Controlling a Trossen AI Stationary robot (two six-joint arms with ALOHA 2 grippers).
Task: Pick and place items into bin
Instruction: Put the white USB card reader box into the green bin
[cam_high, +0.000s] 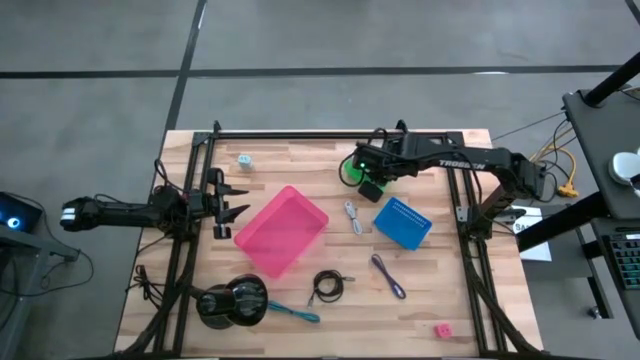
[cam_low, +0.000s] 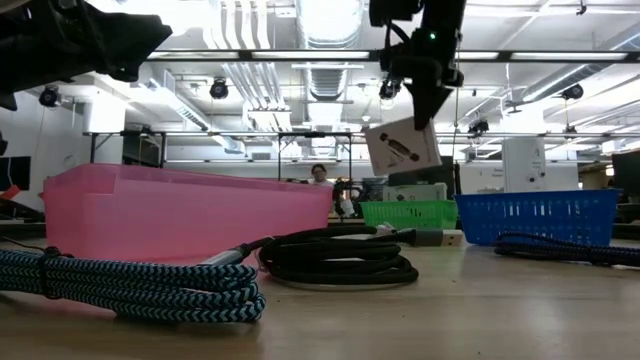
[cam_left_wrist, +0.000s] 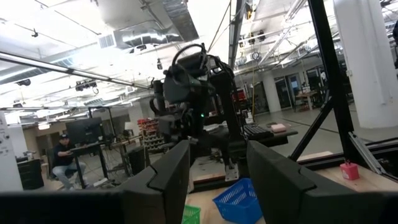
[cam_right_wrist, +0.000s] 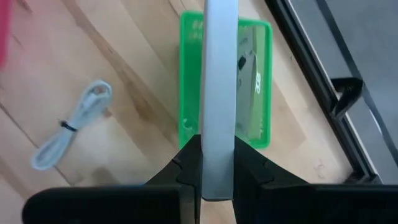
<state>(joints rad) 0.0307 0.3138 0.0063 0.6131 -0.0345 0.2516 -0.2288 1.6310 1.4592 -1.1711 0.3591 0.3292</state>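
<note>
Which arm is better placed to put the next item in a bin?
The right. Its hand already grips a flat packet, lifted over the green bin. The left hand waits empty beside the pink bin.

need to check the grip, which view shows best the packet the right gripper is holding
The low view: the packet hangs face-on under the right gripper, high above the table. The right wrist view shows only its thin edge between the fingers. The high view mostly hides it, and the left wrist view misses it.

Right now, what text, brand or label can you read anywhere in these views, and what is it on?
"TROSSEN", partly legible, on the right arm.
"acer", on a packet inside the green basket.
Print on the flat card gripped by the right hand: too small to read.
</note>
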